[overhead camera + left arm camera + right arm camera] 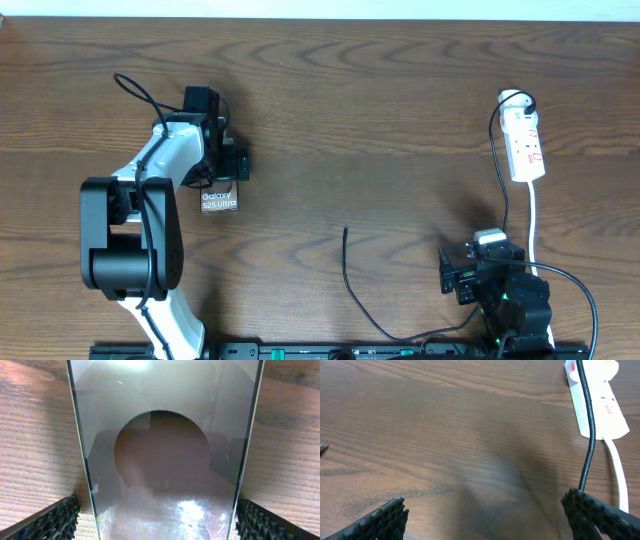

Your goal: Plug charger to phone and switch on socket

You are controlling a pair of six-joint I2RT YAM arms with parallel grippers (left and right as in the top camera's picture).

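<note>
The phone [220, 201], dark bronze with white "Galaxy S25 ultra" lettering, lies flat on the table at the left. My left gripper [222, 178] is over its far end, open. In the left wrist view the glossy phone [160, 435] with its round circle fills the space between the spread fingers [50, 520], and wood shows on both sides. The white socket [526, 145] lies at the far right. The black charger [356, 297] runs from it past my right gripper [476, 262], its free tip mid-table. My right gripper [485, 510] is open over bare wood, the charger [590, 435] beside its right finger, the socket [600, 405] ahead.
The socket's white cord [533, 215] trails toward the near right, next to the right arm's base. The left arm's own thicker black cable [140, 95] loops at the far left. The table [380, 120] is dark wood.
</note>
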